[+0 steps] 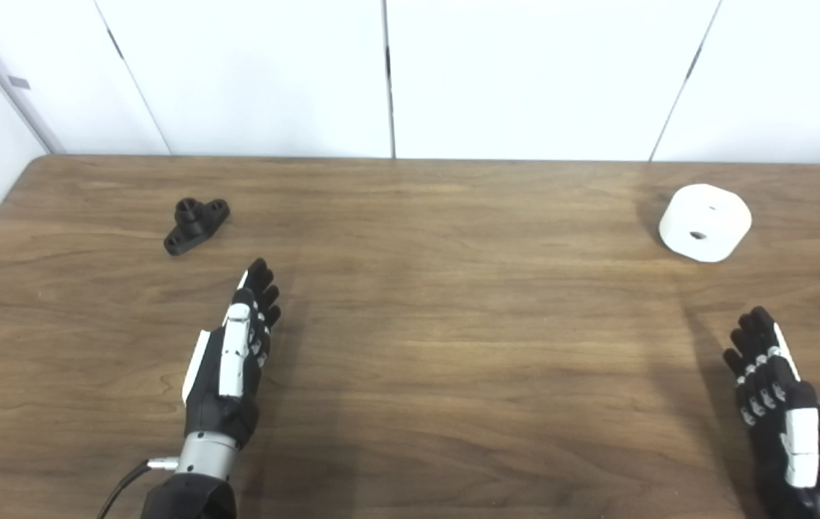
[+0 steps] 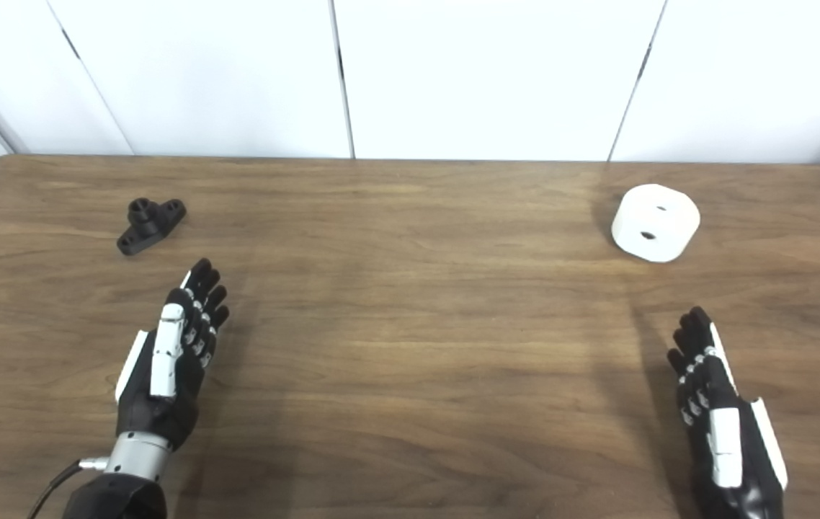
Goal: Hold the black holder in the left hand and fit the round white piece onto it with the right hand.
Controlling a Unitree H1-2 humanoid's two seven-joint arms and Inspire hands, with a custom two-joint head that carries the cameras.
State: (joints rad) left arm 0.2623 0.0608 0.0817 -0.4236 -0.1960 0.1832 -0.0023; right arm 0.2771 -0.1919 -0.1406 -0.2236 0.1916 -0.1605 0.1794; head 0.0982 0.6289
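A small black holder [image 1: 196, 225] with a short upright post and a flat holed base lies on the wooden table [image 1: 453, 324] at the far left. The round white piece [image 1: 705, 222], a squat cylinder with two holes in its top, sits at the far right. My left hand [image 1: 235, 353] hovers over the table a short way in front and to the right of the holder, fingers straight and apart, holding nothing. My right hand [image 1: 785, 411] is near the front right corner, well in front of the white piece, also open and holding nothing.
White wall panels [image 1: 388, 72] rise directly behind the table's back edge. The table's left edge runs diagonally close to the holder. A black cable [image 1: 122, 486] trails from my left wrist.
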